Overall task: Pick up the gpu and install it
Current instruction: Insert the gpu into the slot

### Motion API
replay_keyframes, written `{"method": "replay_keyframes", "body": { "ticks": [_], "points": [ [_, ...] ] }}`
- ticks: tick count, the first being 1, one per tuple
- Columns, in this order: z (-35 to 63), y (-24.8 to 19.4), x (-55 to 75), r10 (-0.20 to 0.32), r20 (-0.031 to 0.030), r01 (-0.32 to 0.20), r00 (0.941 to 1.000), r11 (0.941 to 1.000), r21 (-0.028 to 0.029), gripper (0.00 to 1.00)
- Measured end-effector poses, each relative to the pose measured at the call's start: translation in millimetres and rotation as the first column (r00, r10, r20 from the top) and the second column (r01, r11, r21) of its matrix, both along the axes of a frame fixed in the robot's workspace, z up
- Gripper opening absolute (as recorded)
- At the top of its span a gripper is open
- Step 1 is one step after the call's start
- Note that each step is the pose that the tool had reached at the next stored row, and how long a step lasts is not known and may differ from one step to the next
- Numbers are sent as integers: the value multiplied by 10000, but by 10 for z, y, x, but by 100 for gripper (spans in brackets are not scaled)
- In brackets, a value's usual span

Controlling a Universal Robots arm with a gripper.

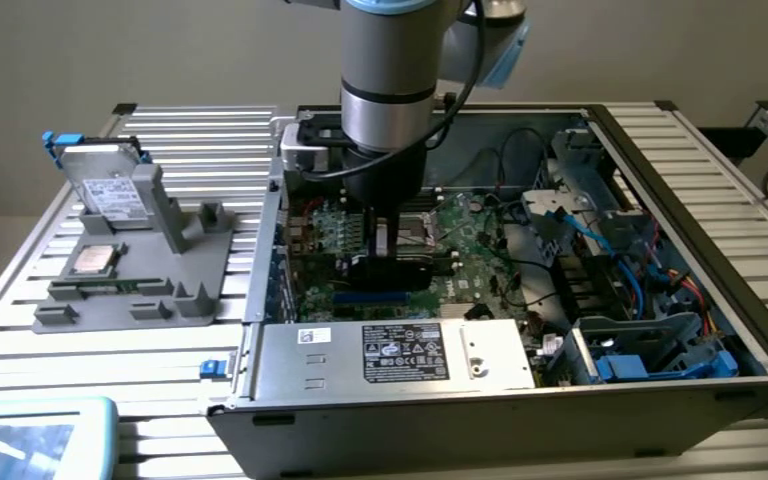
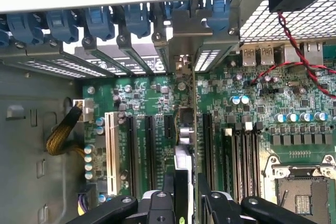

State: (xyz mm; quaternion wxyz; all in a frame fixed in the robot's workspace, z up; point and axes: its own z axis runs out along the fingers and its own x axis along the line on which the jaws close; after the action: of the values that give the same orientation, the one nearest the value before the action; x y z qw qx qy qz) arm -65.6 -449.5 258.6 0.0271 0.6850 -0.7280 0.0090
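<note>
The slatted metal table (image 1: 184, 135) carries everything, and the open computer case (image 1: 491, 435) takes up the exterior view from centre out to three o'clock. The arm (image 1: 391, 70) reaches in from twelve o'clock, down into the case. Under it, the green motherboard (image 1: 471, 235) lies flat on the case floor, and the silver power supply (image 1: 384, 352) sits at six o'clock of it, along the near wall. Out at nine o'clock of the case, a grey fixture tray (image 1: 131, 300) rests on the table with the hard drive (image 1: 111, 190) propped up at its far end.

Now the gripper (image 1: 387, 245), right over the middle of the board: it's clamped narrow on the gpu (image 1: 391, 272), the black card hanging just below it. From the wrist, the fingers (image 2: 168, 184) pinch the gpu (image 2: 184, 129) edge-on between them. The card stands upright over the expansion slots (image 2: 149, 150), its far end up at the blue-clipped rear slot covers (image 2: 100, 22). Whether it is seated in a slot, I can't tell.
</note>
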Motion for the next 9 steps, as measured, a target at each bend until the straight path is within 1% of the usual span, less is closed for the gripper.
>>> {"method": "replay_keyframes", "body": {
  "ticks": [9],
  "points": [
    [-2,18,0,95,1,-95,10000,10000,0,27]
  ]
}}
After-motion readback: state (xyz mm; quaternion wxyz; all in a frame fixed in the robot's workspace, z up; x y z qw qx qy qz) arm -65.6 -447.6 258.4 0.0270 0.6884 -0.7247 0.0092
